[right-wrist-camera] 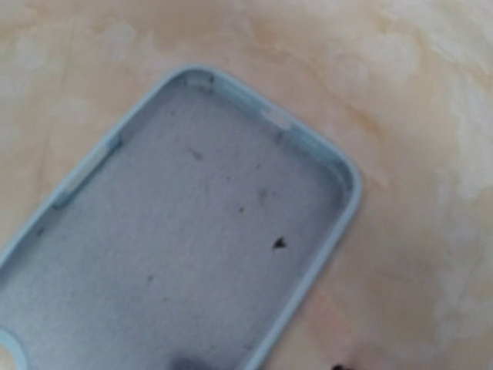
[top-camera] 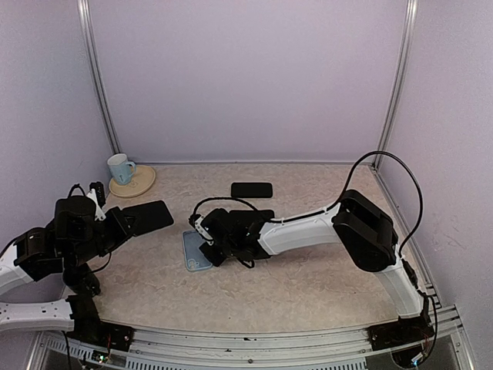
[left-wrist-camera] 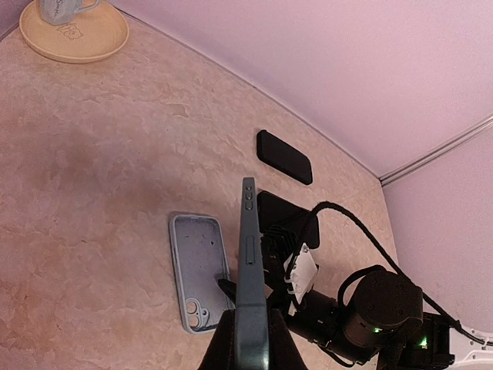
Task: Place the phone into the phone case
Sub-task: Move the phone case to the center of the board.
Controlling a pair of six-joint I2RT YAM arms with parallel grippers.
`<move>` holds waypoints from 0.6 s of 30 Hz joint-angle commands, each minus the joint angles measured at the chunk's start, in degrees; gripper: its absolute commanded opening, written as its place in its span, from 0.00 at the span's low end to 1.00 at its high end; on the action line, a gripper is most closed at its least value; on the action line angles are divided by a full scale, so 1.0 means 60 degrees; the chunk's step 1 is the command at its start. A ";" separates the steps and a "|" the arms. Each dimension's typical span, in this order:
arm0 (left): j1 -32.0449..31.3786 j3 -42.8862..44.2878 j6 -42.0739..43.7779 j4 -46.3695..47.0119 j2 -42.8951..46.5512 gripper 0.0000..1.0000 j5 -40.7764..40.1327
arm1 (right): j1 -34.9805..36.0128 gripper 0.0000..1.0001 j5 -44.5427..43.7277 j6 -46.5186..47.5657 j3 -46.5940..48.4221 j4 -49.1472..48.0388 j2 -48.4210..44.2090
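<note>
A dark phone (top-camera: 146,216) is held off the table at the left, with my left gripper (top-camera: 115,220) shut on its near end. The left wrist view shows the phone (left-wrist-camera: 248,254) edge-on, rising from between the gripper's fingers (left-wrist-camera: 218,347). The light blue phone case (top-camera: 195,253) lies open side up on the table. It fills the lower left of the right wrist view (right-wrist-camera: 192,247). My right gripper (top-camera: 210,248) is low over the case's near right edge. One dark fingertip (right-wrist-camera: 189,362) is inside the case (left-wrist-camera: 196,266) and the other (right-wrist-camera: 337,367) is outside the rim, still apart.
A black flat slab (top-camera: 252,190) lies at the back centre. A second black slab (top-camera: 260,215) is partly under the right arm. A pale cup (top-camera: 119,167) stands on a round beige plate (top-camera: 141,183) at the back left. Walls and metal posts close in the table.
</note>
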State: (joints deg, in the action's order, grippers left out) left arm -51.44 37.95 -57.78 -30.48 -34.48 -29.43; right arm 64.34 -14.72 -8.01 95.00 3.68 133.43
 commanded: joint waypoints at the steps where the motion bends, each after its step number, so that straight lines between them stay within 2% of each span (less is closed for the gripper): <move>1: 0.0091 0.0003 0.0001 0.0337 0.0093 0.00 -0.0215 | 0.0001 0.44 0.0253 -0.0188 0.0307 0.0354 0.0301; 4: 0.0102 -0.0059 0.0006 0.0401 0.0064 0.00 -0.0166 | 0.0000 0.38 0.0271 -0.0172 0.0321 0.0368 0.0306; 15: 0.0121 -0.0214 -0.0063 0.0462 0.0176 0.00 -0.0106 | -0.0142 0.00 0.0352 0.0040 -0.0030 0.0219 -0.0120; 18: 0.0136 -0.0232 -0.0040 0.0502 0.0163 0.00 -0.0094 | -0.0336 0.00 0.0652 0.0359 -0.0486 0.0030 -0.0683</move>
State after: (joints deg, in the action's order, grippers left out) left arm -51.07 36.73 -57.84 -30.48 -34.20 -29.36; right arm 63.42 -12.62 -7.90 95.02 4.01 133.69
